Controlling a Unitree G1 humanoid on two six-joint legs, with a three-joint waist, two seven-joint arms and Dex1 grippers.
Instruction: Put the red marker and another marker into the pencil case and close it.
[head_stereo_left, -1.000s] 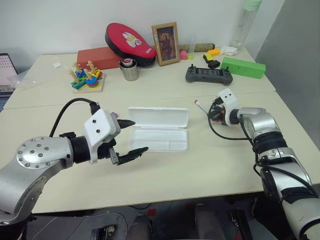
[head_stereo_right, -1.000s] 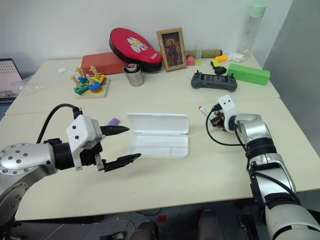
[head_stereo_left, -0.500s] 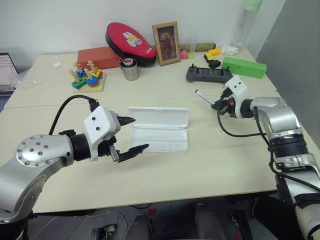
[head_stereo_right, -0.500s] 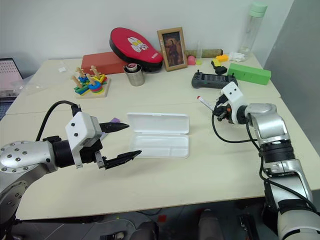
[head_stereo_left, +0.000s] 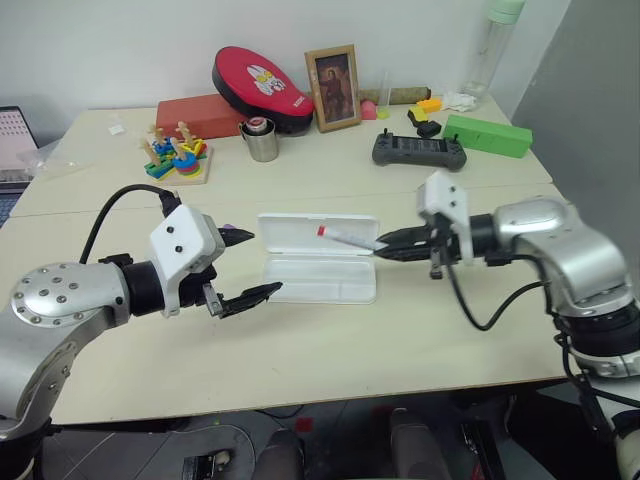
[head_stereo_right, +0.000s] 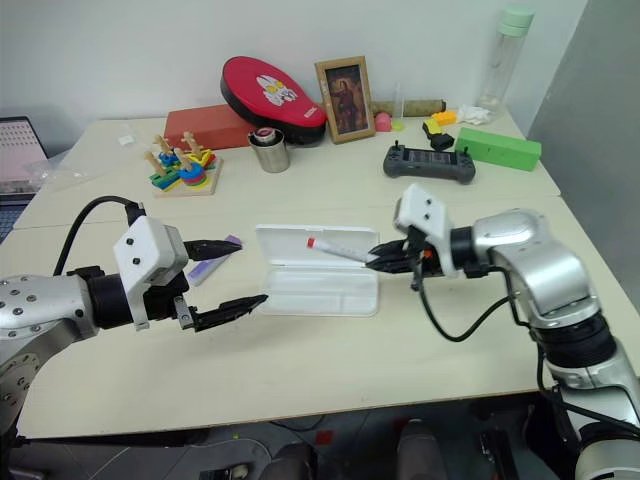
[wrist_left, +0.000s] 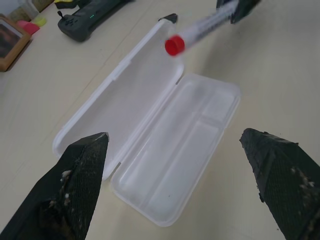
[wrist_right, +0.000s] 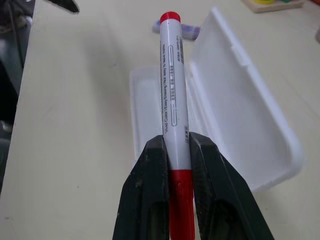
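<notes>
- Right gripper (head_stereo_right: 380, 259) clamps the red marker (head_stereo_right: 335, 249); lower it level into the pencil case (head_stereo_right: 320, 290) tray just beneath.
- Left gripper (head_stereo_right: 235, 272), spread wide and empty, should stay clear.

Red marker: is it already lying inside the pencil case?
No. The red marker is held in the right gripper, above the open pencil case.

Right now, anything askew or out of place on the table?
Nothing damaged or spilled. The pencil case lies open and empty. The right gripper holds the red marker over its lid, jaws clamped near the red end. The purple marker is on the table beside the open left gripper.
</notes>
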